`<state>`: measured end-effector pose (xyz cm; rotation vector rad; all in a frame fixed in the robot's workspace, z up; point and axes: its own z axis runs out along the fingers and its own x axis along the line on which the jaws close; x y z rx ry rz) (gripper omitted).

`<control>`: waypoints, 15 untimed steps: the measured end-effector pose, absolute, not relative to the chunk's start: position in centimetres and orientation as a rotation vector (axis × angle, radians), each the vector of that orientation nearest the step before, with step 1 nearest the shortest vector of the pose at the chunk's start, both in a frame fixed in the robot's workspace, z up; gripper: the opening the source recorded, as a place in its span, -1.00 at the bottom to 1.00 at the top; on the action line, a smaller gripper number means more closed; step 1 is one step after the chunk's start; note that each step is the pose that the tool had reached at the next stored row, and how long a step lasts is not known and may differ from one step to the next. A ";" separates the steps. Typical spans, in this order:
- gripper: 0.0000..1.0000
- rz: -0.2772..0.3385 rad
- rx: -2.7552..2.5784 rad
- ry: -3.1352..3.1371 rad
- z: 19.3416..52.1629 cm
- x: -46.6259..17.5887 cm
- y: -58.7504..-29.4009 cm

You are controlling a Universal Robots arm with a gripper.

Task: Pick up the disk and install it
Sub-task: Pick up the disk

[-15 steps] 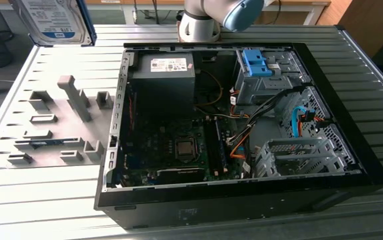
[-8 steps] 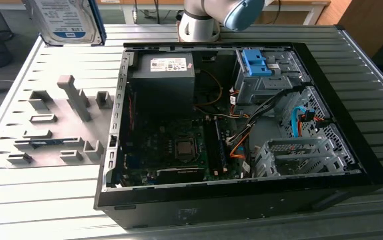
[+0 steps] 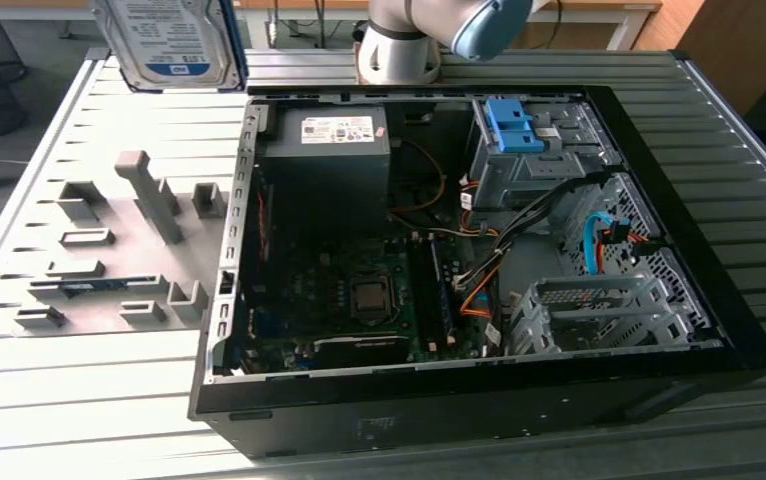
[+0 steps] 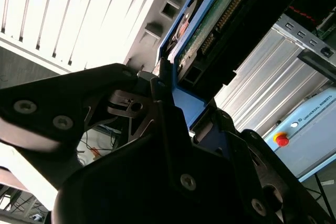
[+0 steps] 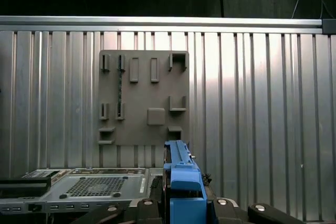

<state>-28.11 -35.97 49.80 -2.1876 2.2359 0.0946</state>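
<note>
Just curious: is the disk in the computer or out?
Out. The disk hangs in the air, outside the open computer case.

A big black computer case lies open on the ribbed metal tabletop, close to its far edge. Inside, a grey box and a blue bracket sit by the case's far wall. A green board and orange wires fill the middle. A grey plate lies beside the case, by the tabletop's edge on the exterior view's left.
</note>
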 end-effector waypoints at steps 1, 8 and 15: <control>-0.27 0.095 -2.188 2.236 49.8 -27.8 -36.0; -0.27 0.095 -2.188 2.236 49.8 -25.6 -36.0; -0.27 0.095 -2.187 2.236 49.8 -24.2 -36.0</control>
